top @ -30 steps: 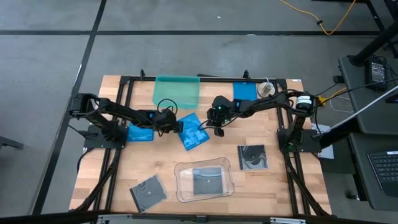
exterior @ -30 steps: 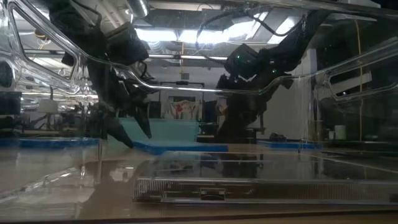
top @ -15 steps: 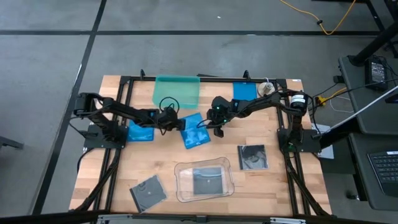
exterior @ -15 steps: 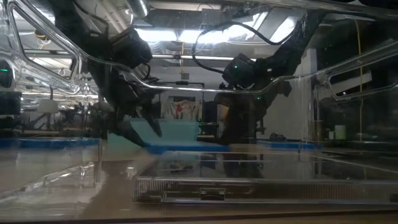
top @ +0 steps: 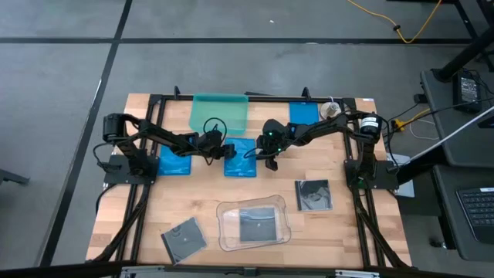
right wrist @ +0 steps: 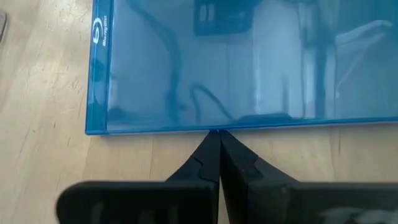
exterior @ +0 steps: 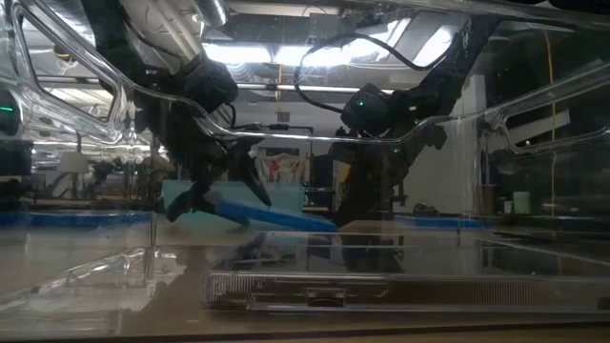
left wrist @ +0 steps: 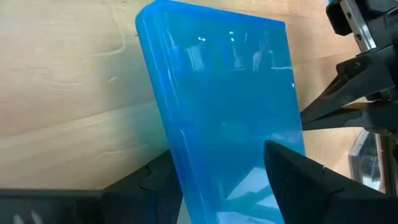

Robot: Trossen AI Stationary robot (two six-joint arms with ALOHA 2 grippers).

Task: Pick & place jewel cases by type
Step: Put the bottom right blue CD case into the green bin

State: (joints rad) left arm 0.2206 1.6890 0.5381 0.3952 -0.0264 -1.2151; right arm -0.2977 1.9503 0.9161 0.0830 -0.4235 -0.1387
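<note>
Squared up since a second ago, the blue jewel case [top: 241, 160] is tilted between the left gripper's still-open fingers, steadied by the closed right gripper [top: 269, 161], ready for gripping.

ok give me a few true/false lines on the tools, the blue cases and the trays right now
1. The left tool has its still-open fingers around the solid blue jewel case at the table's middle. True; the low view shows that case tilted, one edge raised.
2. The right tool is wide open. False: its fingers are shut, tips at the case's edge.
3. The clear rounded plastic tray holds a dark grey case. True.
4. The teal translucent tray holds two blue cases. False: nothing shows in it.
5. Another blue case lies under the left arm. True.
</note>
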